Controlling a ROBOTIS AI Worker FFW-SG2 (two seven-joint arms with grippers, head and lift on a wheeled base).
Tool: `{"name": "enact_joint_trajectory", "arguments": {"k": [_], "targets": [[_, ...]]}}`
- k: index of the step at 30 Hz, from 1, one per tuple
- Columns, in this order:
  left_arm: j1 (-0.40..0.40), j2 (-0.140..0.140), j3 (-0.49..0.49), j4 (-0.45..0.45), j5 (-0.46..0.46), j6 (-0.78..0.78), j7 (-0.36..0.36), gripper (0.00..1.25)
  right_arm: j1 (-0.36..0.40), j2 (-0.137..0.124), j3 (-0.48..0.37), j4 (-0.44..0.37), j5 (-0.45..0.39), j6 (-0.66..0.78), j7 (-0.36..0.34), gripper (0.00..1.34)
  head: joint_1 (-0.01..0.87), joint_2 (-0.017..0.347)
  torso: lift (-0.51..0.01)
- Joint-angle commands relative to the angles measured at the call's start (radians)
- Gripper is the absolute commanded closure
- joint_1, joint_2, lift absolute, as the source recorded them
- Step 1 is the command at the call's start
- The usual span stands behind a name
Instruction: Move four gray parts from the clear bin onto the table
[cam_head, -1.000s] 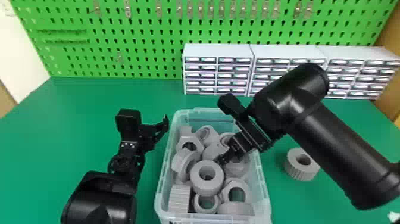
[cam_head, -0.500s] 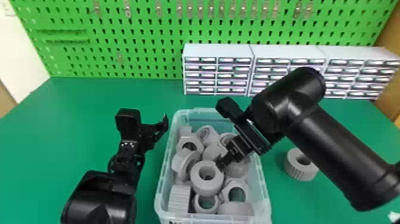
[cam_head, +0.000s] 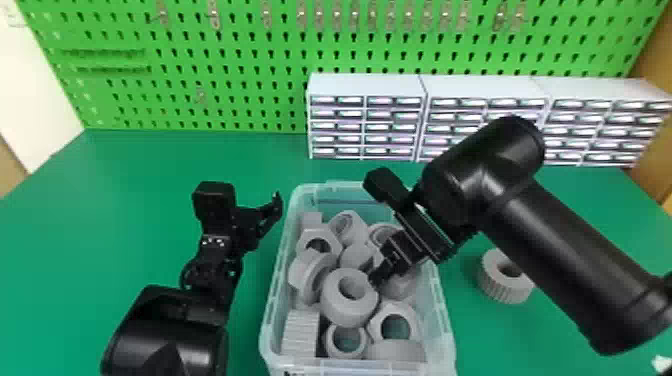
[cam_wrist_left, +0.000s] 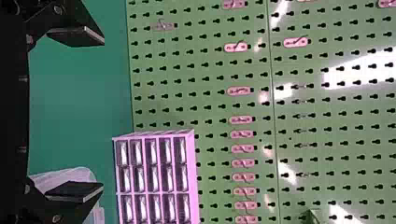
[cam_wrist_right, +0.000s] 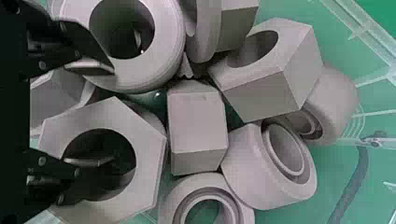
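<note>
The right gripper (cam_head: 381, 272) points down into the bin, its jaws open. In the right wrist view one jaw lies across the opening of a gray hexagonal nut with a round hole (cam_wrist_right: 144, 161), and the other is at the edge of a thick gray ring; I cannot tell whether either touches. The left gripper (cam_head: 272, 207) hangs over the desk just beside the bin's left wall, with its jaws wide apart and nothing between them.

Around the right jaws, the clear plastic bin (cam_head: 446, 327) holds a jumbled heap of gray parts: nuts, rings and blocks leaning on one another. A smooth gray ring (cam_head: 350, 312) sits on top near the middle, right by the jaws. A ridged gray block (cam_head: 301, 332) is in the near left corner, and a gray block with flat faces (cam_wrist_right: 198, 123) lies among the parts in the right wrist view.

Outside the bin, to its right, a ridged gray ring (cam_head: 506, 280) rests on the green desk (cam_head: 145, 175), partly hidden by the black right arm (cam_head: 570, 240). Farther back, white drawer cabinets (cam_head: 367, 85) stand in a row against a green pegboard (cam_head: 240, 95), which carries small metal hooks (cam_head: 215, 15).
</note>
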Motion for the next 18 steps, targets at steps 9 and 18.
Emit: {"name": "enact_joint_trajectory", "arguments": {"k": [9,18], "targets": [[-0.002,0.0,0.002,0.0,0.0,0.0,0.0,0.18,-0.003,0.0,0.002,0.002,-0.012,-0.017,0.0,0.93,0.693,0.072,-0.052],[-0.003,0.0,0.002,0.0,0.0,0.0,0.0,0.18,-0.004,-0.002,0.002,0.001,-0.018,-0.022,0.0,0.94,0.693,0.072,-0.052]]}}
